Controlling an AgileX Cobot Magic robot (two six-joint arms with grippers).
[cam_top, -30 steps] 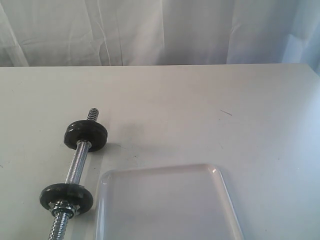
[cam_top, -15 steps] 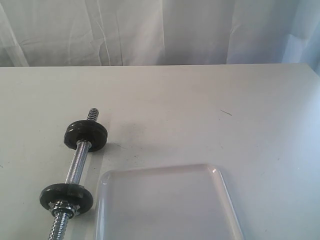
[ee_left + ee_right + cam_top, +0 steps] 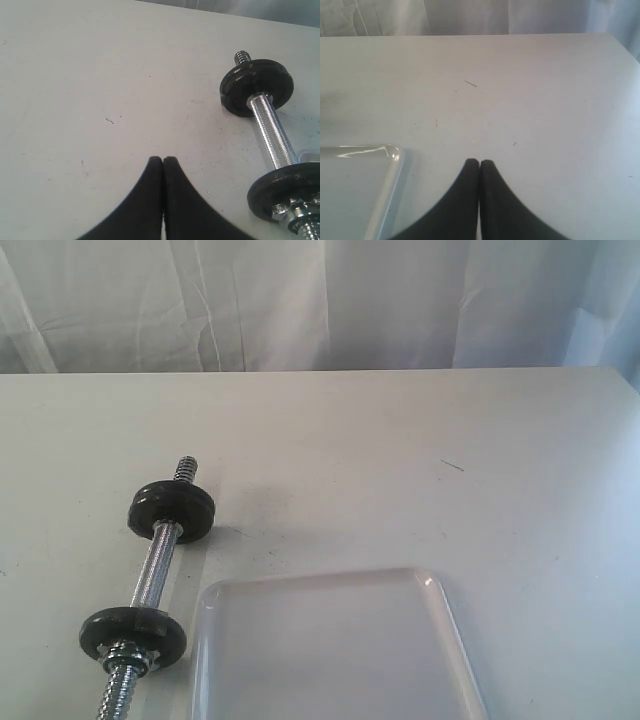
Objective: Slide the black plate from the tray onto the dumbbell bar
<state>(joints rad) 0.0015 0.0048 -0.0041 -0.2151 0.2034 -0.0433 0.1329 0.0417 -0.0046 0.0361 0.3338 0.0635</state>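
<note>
The dumbbell bar lies on the white table at the left, chrome with a black disc near each end and a chrome collar nut by the nearer disc. The left wrist view shows that same dumbbell bar off to one side of my left gripper, which is shut on nothing. The translucent tray sits at the front centre; no disc shows on its visible part. A corner of the tray appears beside my right gripper, shut and empty. A loose black plate is out of view.
A white curtain hangs behind the table's far edge. A small dark mark lies on the bare tabletop at the right. Neither arm shows in the exterior view.
</note>
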